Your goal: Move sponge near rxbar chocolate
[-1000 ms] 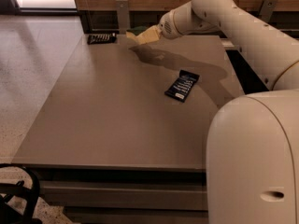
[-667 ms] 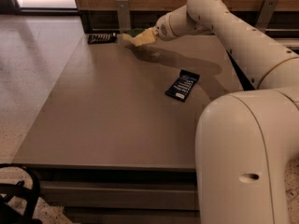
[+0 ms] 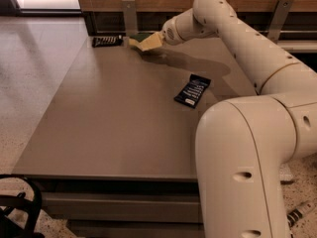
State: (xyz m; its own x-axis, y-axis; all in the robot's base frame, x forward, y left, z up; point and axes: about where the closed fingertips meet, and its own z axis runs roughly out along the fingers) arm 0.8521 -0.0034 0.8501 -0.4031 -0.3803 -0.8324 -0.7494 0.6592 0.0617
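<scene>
The sponge (image 3: 143,40), dark green, is held just above the far left part of the table. My gripper (image 3: 157,37) is starting to open around the sponge; the arm reaches to it from the right. The rxbar chocolate (image 3: 106,41), a flat black wrapper, lies at the table's far left corner, a short way left of the sponge.
A dark blue bar wrapper with white print (image 3: 192,90) lies right of the table's middle. The grey table (image 3: 114,128) backs onto a wooden wall with metal brackets (image 3: 130,14). My arm's large lower body (image 3: 247,167) fills the front right.
The gripper with the sponge has moved left and a little down toward the table, closer to the black wrapper.
</scene>
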